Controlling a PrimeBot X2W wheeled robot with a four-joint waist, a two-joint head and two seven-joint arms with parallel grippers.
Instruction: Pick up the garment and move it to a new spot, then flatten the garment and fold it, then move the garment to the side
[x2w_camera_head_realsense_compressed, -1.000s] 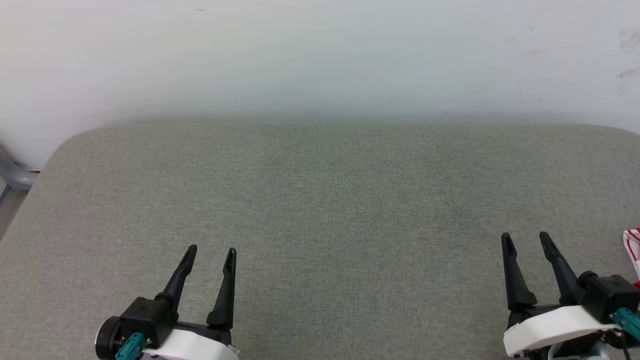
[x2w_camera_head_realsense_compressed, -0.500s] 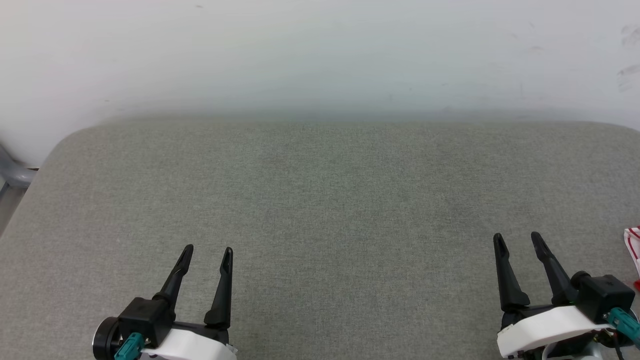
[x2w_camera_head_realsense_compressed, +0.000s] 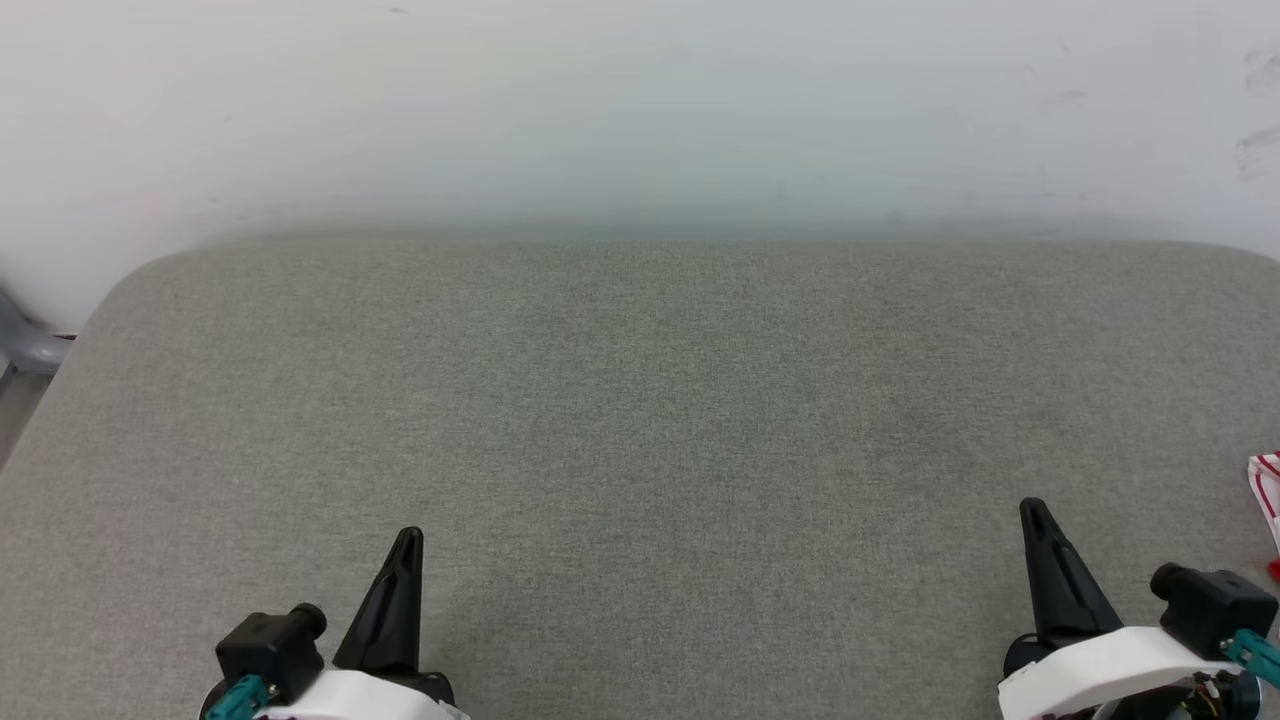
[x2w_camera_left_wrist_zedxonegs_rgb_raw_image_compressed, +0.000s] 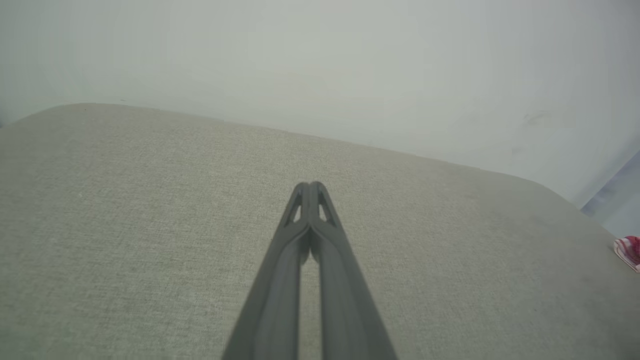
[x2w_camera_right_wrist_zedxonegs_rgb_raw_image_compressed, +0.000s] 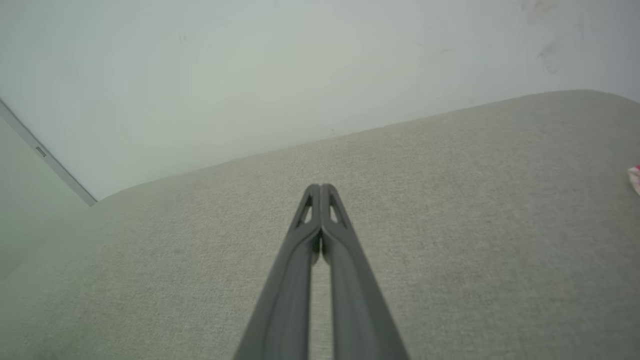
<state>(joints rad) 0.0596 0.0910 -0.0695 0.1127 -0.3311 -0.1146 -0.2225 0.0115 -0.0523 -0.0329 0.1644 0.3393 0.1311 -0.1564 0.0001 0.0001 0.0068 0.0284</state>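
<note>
A pale wall (x2w_camera_head_realsense_compressed: 640, 100) rises behind a grey woven padded surface (x2w_camera_head_realsense_compressed: 640, 400) with rounded far corners. Two grippers sit low at its near edge. The left gripper (x2w_camera_head_realsense_compressed: 408, 542) has its fingers pressed together at the tips, which the left wrist view (x2w_camera_left_wrist_zedxonegs_rgb_raw_image_compressed: 310, 187) shows plainly, and nothing is pinched between them. The right gripper (x2w_camera_head_realsense_compressed: 1034, 512) is the same, tips meeting and empty (x2w_camera_right_wrist_zedxonegs_rgb_raw_image_compressed: 320, 189).

From the head camera each pair of fingers reads as a single dark blade, since the two fingers are shut together side by side. Both point away from the robot toward the wall, the left at the lower left and the right at the lower right, well apart.

One garment (x2w_camera_head_realsense_compressed: 1266, 492) is in sight, only as a sliver of red and white at the far right edge of the surface, beyond the right gripper and untouched by either gripper.
</note>
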